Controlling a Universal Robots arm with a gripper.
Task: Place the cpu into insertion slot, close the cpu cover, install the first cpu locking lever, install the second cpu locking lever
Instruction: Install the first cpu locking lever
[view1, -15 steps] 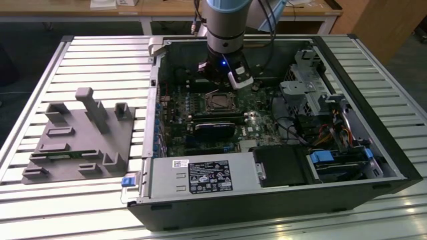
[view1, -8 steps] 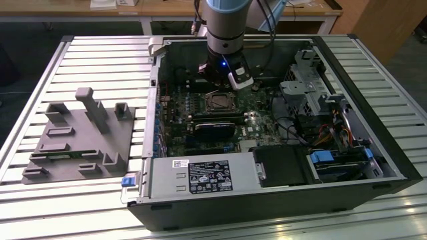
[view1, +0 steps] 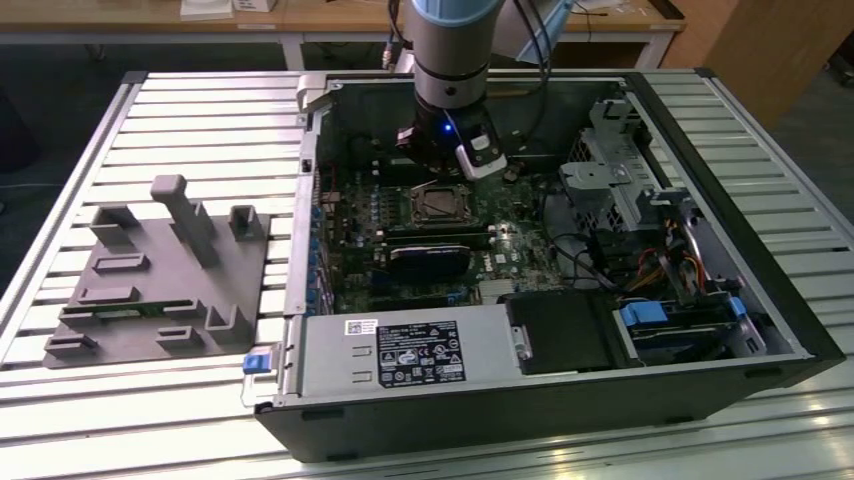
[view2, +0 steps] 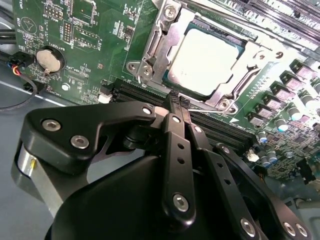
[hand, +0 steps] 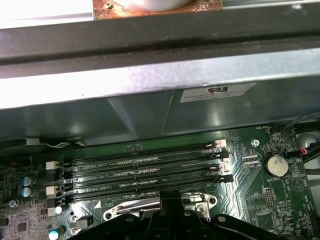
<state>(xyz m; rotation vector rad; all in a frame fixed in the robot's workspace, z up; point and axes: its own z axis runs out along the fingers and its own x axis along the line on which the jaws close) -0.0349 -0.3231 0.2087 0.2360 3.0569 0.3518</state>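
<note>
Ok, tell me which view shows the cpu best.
The second wrist view: the cpu lies close, its silvery top in plain sight inside the cpu cover. The exterior view gives the insertion slot as a small dark square, far off. The first wrist view catches a strip of that cover past the tool.

Open room above the cpu cover (view2: 162, 45); memory slots (hand: 145, 172), then the case wall (hand: 150, 115), border it.

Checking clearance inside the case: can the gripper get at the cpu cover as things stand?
Probably yes. The gripper sits just short of the cpu cover, by the memory slots, with nothing standing between them.
</note>
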